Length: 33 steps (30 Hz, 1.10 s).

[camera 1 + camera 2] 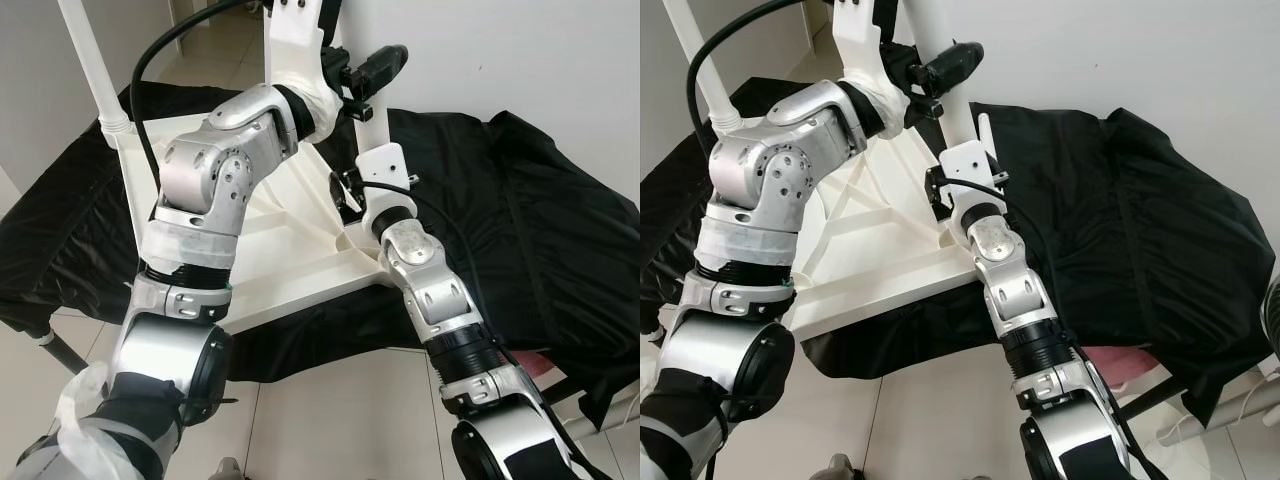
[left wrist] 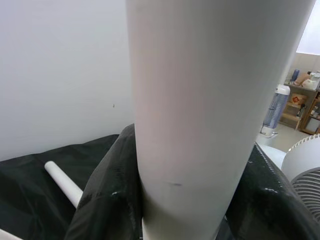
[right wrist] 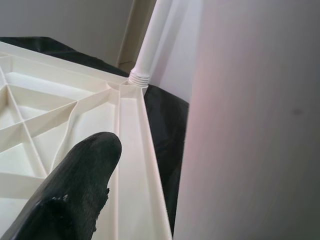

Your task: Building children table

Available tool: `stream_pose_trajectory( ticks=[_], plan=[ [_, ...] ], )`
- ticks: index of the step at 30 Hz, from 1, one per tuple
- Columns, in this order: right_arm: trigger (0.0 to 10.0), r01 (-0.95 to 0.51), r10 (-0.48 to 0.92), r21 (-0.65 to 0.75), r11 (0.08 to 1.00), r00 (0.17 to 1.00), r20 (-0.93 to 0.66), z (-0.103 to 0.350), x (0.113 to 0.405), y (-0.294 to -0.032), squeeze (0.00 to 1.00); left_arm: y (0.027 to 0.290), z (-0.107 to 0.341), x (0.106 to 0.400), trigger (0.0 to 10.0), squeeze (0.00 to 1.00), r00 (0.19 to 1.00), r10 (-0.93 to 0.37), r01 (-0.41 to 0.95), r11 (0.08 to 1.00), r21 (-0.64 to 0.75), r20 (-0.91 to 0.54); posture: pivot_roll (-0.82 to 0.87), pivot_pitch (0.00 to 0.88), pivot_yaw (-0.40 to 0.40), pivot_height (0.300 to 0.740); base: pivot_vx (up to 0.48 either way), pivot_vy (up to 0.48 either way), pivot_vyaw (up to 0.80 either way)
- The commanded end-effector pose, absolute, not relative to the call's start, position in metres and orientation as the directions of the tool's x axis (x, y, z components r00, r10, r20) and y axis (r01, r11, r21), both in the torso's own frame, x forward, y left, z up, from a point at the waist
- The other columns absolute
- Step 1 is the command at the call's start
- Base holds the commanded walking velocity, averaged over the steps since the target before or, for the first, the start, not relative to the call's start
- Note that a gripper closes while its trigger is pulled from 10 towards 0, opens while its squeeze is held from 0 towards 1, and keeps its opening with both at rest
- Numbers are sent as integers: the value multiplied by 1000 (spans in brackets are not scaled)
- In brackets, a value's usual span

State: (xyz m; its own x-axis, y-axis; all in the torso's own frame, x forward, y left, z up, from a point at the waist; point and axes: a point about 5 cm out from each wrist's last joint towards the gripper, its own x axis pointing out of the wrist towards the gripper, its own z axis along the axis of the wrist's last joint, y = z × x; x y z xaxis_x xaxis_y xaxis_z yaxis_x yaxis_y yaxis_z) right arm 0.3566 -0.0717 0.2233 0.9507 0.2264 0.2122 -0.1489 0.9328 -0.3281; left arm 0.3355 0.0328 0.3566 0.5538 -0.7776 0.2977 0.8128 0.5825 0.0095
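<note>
Lying upside down on a black cloth [image 1: 520, 220], the white plastic tabletop [image 1: 290, 270] of the children's table is shown with its ribbed underside facing up, evidently so that the legs can be fitted into the corner sockets. Two legs are already seated at the far left and far right corners, the latter's threaded collar visible in the right wrist view [image 3: 136, 78]. A third leg [image 1: 372, 125] stands upright at the near right corner, and both arms are gathered around it.

The left claw [image 1: 370, 75] is raised high on this leg; in the left wrist view the white tube [image 2: 200, 110] is seen between the two black fingers [image 2: 105, 200], which press against either side, so the claw is judged to be closed on the leg. This high hold is probably meant to keep the tube vertical and to turn it.

The right claw [image 1: 350, 190] is placed low, at the foot of the same leg where it meets the tabletop. One black fingertip [image 3: 75, 185] is seen beside the tube, over the ribbed frame, but whether the claw is clamped or spread cannot be told. Its low position is judged to steady the joint while the leg is screwed home.

Another loose leg [image 2: 62, 182] lies on the cloth behind.
</note>
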Motion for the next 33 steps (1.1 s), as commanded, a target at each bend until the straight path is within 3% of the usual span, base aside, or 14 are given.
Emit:
stream_pose_trajectory(
  ticks=[1,9,10,15,16,17,18,28,29,33],
  plan=[
    [10000,-150,240,-344,927,942,234,229,357,-65,0,19,365,328,10000,0,499,-811,843,536,46,307,33,32,-35,740,0,0,0],
    [10000,-142,235,-342,929,940,247,231,357,-62,0,16,365,329,10000,0,498,-812,841,538,57,305,32,33,-34,740,0,0,0],
    [4431,-132,225,-336,933,940,256,233,357,-63,0,16,365,329,10000,0,498,-812,841,538,60,305,33,33,-33,740,0,0,0],
    [4118,-123,216,-328,937,940,264,234,358,-64,0,16,365,329,10000,0,500,-811,839,540,63,304,33,33,-33,740,0,0,0],
    [3059,-118,211,-326,938,940,268,235,358,-64,0,16,365,330,10000,0,501,-811,838,541,63,303,32,33,-34,740,0,0,0],
    [3059,-118,211,-326,938,940,268,235,358,-64,0,16,365,330,10000,0,501,-811,838,541,63,303,32,33,-34,740,0,0,0],
    [0,-111,204,-320,941,940,274,236,358,-65,0,16,365,330,10000,0,503,-810,837,543,64,302,32,33,-34,740,0,0,0],
    [0,-78,158,-268,960,943,291,239,359,-73,0,17,363,333,10000,0,511,-806,834,549,54,299,31,36,-36,740,0,0,0],
    [10000,-82,148,-236,968,949,278,237,360,-74,0,18,362,332,10000,1000,505,-807,839,542,44,305,31,35,-36,740,0,0,0],
    [10000,-76,129,-199,977,955,267,236,361,-78,0,20,361,331,10000,1000,499,-811,840,539,59,305,30,33,-36,740,0,0,0]
  ],
)
